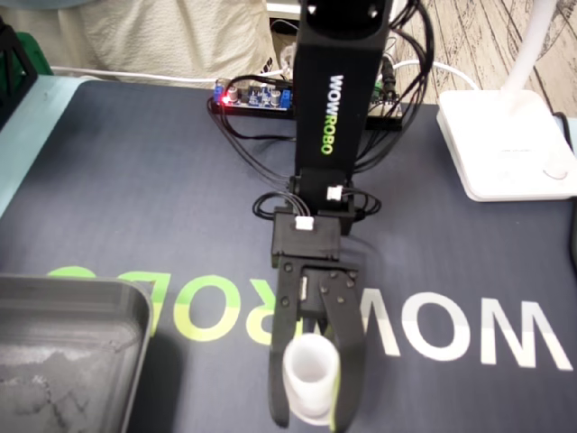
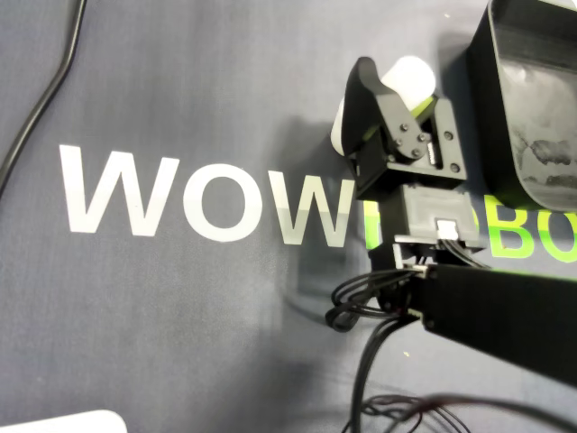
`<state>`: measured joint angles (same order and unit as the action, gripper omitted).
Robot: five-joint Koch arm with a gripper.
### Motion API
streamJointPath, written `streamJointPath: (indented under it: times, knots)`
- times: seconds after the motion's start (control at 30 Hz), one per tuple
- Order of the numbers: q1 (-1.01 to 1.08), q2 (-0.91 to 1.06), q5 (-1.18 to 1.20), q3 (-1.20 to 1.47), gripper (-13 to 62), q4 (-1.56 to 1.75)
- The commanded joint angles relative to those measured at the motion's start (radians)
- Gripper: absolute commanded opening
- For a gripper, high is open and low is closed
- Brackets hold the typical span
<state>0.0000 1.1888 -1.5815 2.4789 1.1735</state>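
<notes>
A small white cup [image 1: 311,365] is upright near the front edge of the dark WOWROBO mat [image 1: 135,207]. My black gripper [image 1: 311,417] reaches out level around it, and a finger is on each side of the cup, and it is still closing on the cup. In the overhead view the cup [image 2: 410,77] shows between the same fingers of the gripper [image 2: 406,87], and part of its body peeks out left of the near finger. I cannot tell whether the cup rests on the mat or hangs just above it.
A grey tray [image 1: 81,290] sits on the mat to the cup's left in the fixed view, and at the top right in the overhead view [image 2: 482,81]. A white lamp base [image 1: 509,144] and a circuit board [image 1: 257,95] lie behind. A black cable [image 2: 41,99] crosses the mat.
</notes>
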Motion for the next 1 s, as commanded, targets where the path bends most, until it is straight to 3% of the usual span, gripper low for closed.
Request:
streamJointPath:
  times: [0.0,0.13,0.4,0.97]
  knots:
    - [-0.003,0.003,0.003,-0.008,11.3,0.066]
    - [-0.003,0.003,0.006,-0.009,5.6,0.066]
    - [-0.008,0.003,0.025,-0.021,2.8,0.066]
    - [-0.021,0.241,0.112,-0.035,2.9,-0.078]
